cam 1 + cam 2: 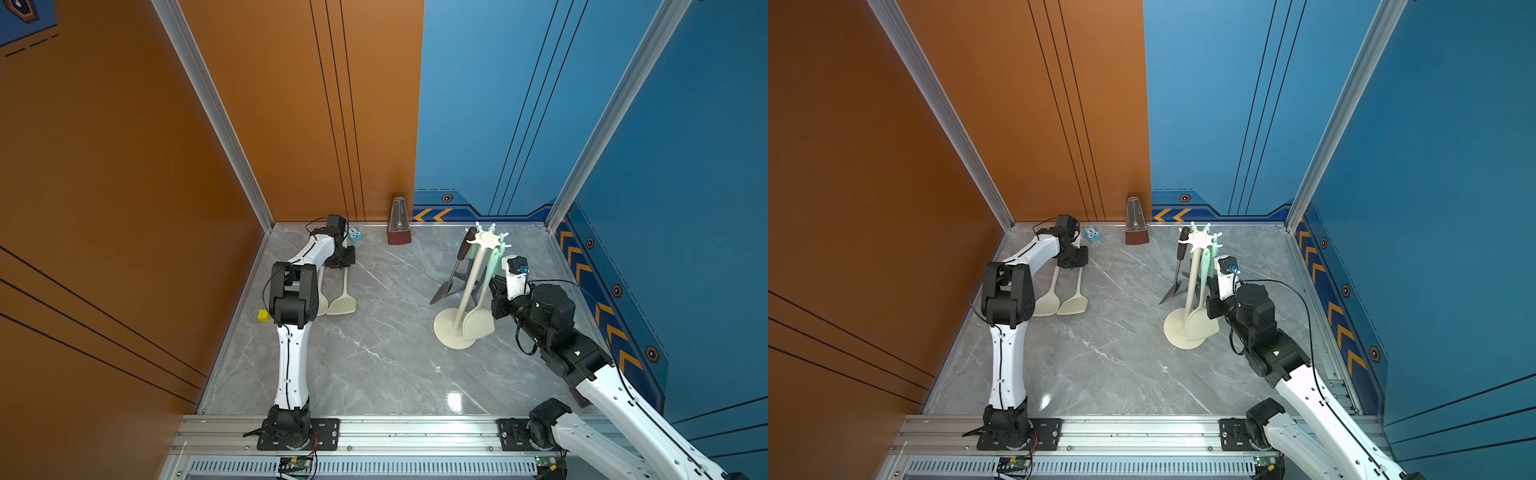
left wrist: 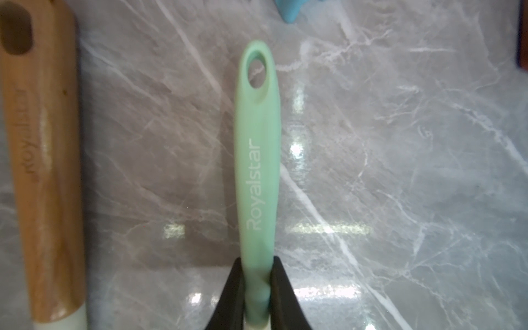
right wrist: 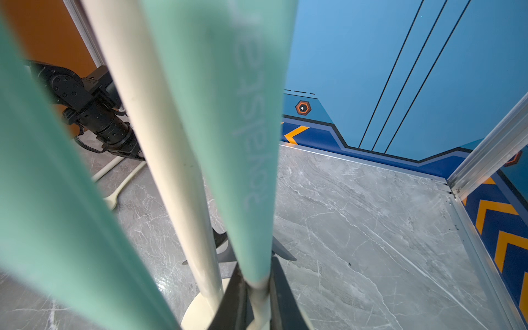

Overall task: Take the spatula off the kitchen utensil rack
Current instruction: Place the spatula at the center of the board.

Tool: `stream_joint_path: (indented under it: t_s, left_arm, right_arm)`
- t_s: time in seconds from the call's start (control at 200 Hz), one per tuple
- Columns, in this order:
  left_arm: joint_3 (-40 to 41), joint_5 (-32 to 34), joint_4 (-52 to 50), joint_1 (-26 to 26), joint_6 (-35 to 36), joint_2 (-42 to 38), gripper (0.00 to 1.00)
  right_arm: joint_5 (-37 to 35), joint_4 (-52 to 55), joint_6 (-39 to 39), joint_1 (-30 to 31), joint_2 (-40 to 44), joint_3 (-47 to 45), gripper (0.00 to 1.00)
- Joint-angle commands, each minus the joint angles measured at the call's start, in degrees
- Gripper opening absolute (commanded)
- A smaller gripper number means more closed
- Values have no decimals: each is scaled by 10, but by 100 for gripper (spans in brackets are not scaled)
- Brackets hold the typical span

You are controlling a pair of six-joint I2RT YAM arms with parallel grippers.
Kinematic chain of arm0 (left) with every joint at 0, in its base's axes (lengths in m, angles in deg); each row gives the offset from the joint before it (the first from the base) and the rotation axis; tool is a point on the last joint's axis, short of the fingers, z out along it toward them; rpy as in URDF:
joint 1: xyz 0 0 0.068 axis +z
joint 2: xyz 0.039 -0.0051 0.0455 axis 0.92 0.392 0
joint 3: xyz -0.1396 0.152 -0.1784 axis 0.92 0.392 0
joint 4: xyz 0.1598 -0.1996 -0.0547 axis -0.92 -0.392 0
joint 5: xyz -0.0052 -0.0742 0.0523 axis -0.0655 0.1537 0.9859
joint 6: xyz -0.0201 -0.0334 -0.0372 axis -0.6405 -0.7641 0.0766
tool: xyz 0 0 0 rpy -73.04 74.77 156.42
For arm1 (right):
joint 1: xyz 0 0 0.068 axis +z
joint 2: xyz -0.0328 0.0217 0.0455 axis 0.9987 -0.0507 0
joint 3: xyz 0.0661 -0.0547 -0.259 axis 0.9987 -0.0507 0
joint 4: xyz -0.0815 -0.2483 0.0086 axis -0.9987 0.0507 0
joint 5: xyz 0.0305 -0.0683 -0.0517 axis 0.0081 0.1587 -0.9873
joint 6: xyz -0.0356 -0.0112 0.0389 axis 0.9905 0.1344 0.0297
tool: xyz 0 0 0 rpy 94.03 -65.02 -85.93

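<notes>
Kitchen utensil rack: stands upright right of the tabletop's centre, about midway between the near and far edges, with its round base flat on the marble.
Spatula: hangs on the rack on the side facing the right arm. Its mint handle is up at the crown and its cream blade is low over the base.
Right gripper: clamped on the spatula's pale neck just below the mint handle, with the rack's pole just beside it.
Also on the rack: a second mint handle, blurred and close to the lens, and a dark-handled turner on the far-left side.
Left gripper: closed around the mint handle of the lying spatula, near the far left corner.
Wood-handled spatula: lies flat just beside the lying spatula, roughly parallel to it.
Far edge: a brown metronome stands midway along, and a small blue toy sits near the left arm.
Left edge: a yellow cube.
</notes>
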Motion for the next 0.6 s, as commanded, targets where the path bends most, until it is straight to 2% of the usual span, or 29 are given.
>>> stream_joint_path:
  t_s: [0.0, 0.08, 0.2, 0.26, 0.596]
  left_arm:
    - [-10, -10, -24, 8, -1, 11, 10]
    - [-10, -11, -25, 10, -2, 12, 18]
    - [-8, -16, -26, 11, -5, 11, 20]
    - [-11, -17, -26, 11, -6, 10, 25]
    - [-17, -12, -23, 5, 6, -43, 39]
  right_arm:
    - [-22, 68, -10, -6, -4, -23, 15]
    - [-22, 69, -12, -6, -1, -25, 15]
    - [-23, 69, -13, -6, 2, -26, 15]
    - [-23, 69, -13, -6, 2, -27, 15]
    - [-21, 70, -15, -6, 9, -27, 15]
